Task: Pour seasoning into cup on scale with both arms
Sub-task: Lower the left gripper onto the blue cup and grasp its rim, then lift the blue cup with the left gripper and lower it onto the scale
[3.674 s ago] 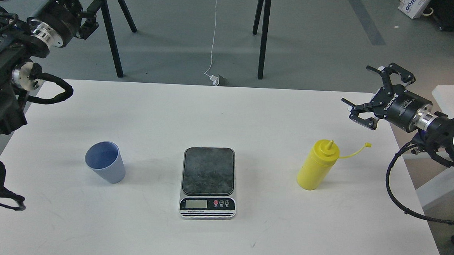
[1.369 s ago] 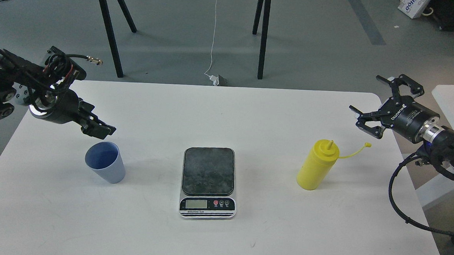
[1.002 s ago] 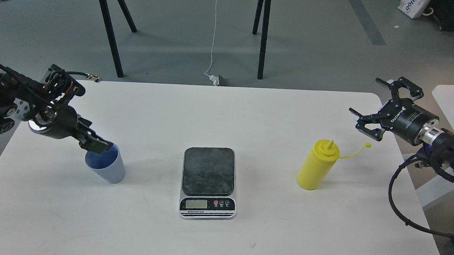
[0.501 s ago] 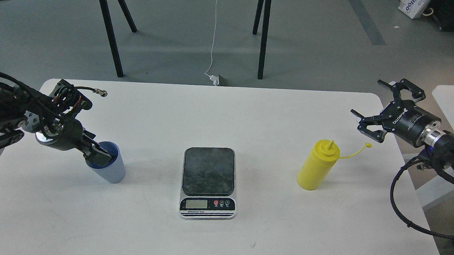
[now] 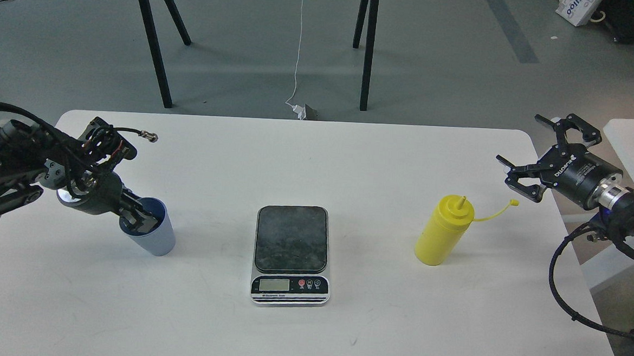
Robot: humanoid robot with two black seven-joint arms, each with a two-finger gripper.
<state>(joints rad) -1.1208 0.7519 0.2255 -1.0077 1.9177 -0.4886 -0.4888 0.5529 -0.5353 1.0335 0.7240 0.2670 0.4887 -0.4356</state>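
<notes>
lettering in white on the black right gripper (image 5: 535,157), jaws spread wide and holding nothing, black left gripper (image 5: 140,220) dipped into the small light-blue tapered plastic cup (image 5: 151,234), its jaw state impossible to tell

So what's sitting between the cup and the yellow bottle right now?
Only the scale, platform empty, stands between the cup and the yellow bottle in the head view; otherwise it's bare table.

Desk (image 5: 350,163): plain white. Cup (image 5: 154,237) near left edge: light blue. Scale (image 5: 291,252): dark mottled platform, silver-white front with red button. Seasoning bottle (image 5: 444,231) near right edge: solid yellow. Both arms: black, silver joints; right gripper (image 5: 535,157) carries white lettering.
</notes>
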